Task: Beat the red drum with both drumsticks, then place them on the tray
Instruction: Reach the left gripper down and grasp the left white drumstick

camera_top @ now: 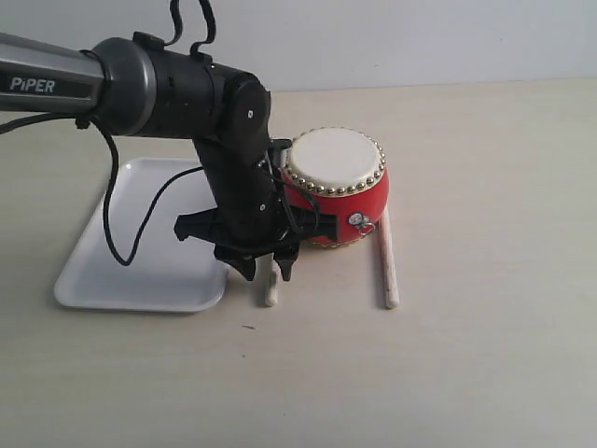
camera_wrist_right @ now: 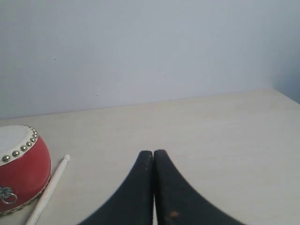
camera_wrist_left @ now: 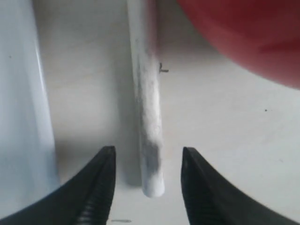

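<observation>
The red drum (camera_top: 338,187) with a cream, gold-studded top stands upright on the table; it also shows as the drum (camera_wrist_right: 21,166) and the drum (camera_wrist_left: 248,37). One pale drumstick (camera_top: 271,283) lies between the drum and the white tray (camera_top: 140,243). My left gripper (camera_top: 270,271) is open low over it, one finger on each side of the stick (camera_wrist_left: 147,108), not touching it. The other drumstick (camera_top: 386,261) lies right of the drum, and appears as the stick (camera_wrist_right: 47,192). My right gripper (camera_wrist_right: 153,154) is shut, empty, well off to the drum's right.
The tray's rim (camera_wrist_left: 23,103) runs close beside the left finger (camera_wrist_left: 101,173). The left arm (camera_top: 168,89) reaches in from the left above the tray. A pale wall (camera_wrist_right: 150,47) backs the wooden table (camera_top: 485,355).
</observation>
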Robot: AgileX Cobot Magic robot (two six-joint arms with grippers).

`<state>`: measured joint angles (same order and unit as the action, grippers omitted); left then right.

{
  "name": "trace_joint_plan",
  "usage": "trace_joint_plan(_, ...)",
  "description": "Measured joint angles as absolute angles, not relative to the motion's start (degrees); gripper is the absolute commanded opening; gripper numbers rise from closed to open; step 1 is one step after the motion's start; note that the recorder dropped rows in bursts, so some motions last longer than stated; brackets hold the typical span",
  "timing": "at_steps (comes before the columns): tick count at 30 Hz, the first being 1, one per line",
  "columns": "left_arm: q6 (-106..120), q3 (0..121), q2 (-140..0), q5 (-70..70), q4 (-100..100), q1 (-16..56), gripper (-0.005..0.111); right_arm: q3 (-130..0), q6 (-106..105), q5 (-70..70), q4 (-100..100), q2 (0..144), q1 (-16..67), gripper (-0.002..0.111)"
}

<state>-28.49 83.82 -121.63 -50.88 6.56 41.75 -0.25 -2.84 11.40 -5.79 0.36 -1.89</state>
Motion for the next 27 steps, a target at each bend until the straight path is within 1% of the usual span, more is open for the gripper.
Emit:
trace_joint_plan(15,-29.4,84.0,-122.9,-47.9,6.6,42.0,0.044,-0.2,-2.8,11.4,-5.8,0.4,-1.9,0.000)
trace_joint_plan(27,-29.6,84.1,-124.5,-49.8,6.5,42.0,0.043,-0.2,-2.8,11.4,-5.8,0.4,-1.9,0.000)
